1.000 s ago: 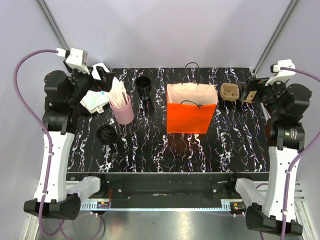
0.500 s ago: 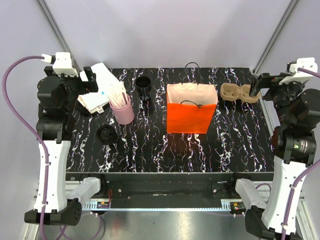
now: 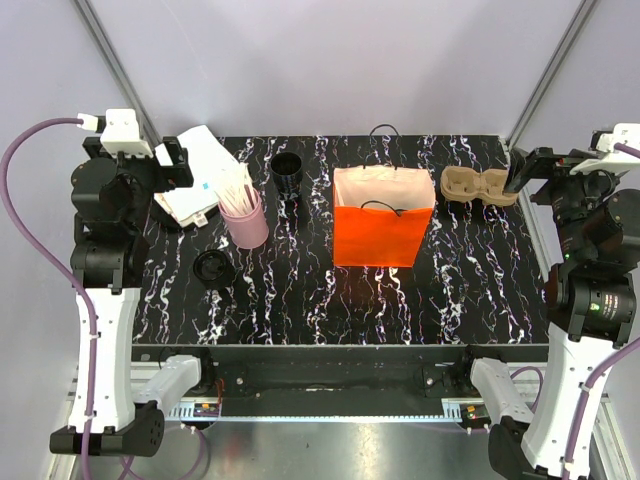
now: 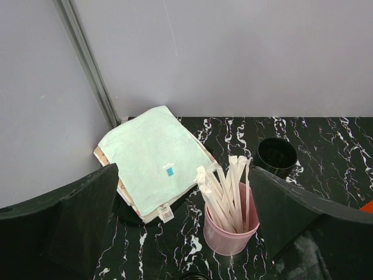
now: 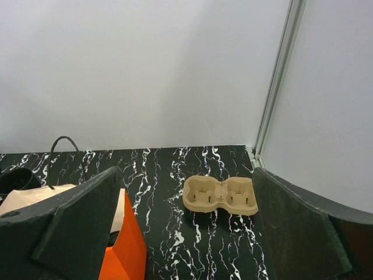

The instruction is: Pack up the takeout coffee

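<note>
overhead view of a black marbled table point(image 3: 300, 310). the takeout coffee point(image 3: 214, 268), a small open black cup, stands upright on the left side, just beyond and a little right of a pink cup of wooden sticks point(image 3: 245, 222). the left gripper point(image 3: 168, 158) hovers spread and empty near the far-left corner, so the cup lies off to its right. the right gripper point(image 3: 522, 170), also spread and empty, sits well apart beyond the orange bag point(image 3: 383, 235). the left arm looks the nearer.

The left arm point(image 3: 100, 340) and the right arm point(image 3: 572, 385) are found to be built alike: long white lower links, black cylindrical joint housings above them, and black bases. A purple cable point(image 3: 45, 128) is routed to a white camera block point(image 3: 122, 126) on each wrist. The fingers point(image 4: 81, 216) are noted as broad, matte black wedges.
</note>
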Controlling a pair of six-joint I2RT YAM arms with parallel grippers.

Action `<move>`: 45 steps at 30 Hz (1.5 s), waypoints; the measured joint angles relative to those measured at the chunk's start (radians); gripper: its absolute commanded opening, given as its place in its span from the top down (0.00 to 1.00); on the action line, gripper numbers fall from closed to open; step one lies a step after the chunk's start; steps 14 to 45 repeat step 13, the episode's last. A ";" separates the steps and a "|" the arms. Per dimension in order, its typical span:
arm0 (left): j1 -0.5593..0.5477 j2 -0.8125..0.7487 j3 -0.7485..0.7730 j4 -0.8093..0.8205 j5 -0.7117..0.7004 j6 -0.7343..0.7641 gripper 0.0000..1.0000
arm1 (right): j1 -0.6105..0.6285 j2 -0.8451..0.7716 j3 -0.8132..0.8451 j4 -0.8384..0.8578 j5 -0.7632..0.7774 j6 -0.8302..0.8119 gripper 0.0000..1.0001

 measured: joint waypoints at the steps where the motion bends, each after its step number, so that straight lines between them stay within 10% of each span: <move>1: 0.000 0.000 0.000 0.000 0.000 0.000 0.01 | 0.000 0.000 0.000 0.000 0.000 0.001 0.00; 45: 0.000 0.000 0.000 -0.001 0.002 0.000 0.01 | 0.000 0.005 -0.004 0.000 -0.012 0.008 0.00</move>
